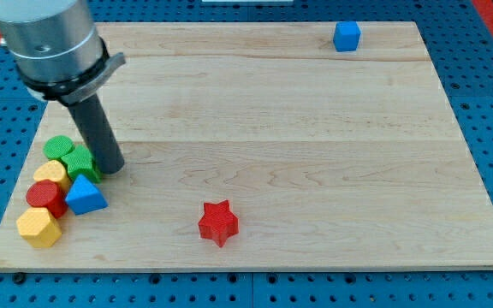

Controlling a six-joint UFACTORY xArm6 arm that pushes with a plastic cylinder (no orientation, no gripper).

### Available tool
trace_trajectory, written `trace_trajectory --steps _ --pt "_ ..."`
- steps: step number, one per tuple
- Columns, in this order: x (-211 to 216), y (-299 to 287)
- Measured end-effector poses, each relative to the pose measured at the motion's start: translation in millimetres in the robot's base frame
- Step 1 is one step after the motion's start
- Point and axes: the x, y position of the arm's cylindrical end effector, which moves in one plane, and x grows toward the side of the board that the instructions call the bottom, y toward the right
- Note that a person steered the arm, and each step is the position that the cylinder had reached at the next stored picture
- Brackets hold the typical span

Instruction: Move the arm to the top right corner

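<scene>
Nearest the view's bottom sit a yellow block [38,227] and a red star [218,222]. The arm has no jaws; its tip [112,168] rests beside the green blocks [71,155] at the tabletop's [315,154] left. It should sweep diagonally to the top right corner, stopping short of the blue cube [347,36].

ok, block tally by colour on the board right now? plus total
Blue: 2, cube and triangular block
Red: 2, star and round block
Green: 2, and
Yellow: 2, and hexagonal block
Total: 8
My tip sits at the right edge of the left cluster, by the green blocks.
</scene>
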Motion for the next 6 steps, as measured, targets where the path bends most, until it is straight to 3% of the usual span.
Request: trace_trajectory --steps 1,2,5,6 --pt "-8 32" --pt "-53 112" --pt "-217 390" --pt "-276 416"
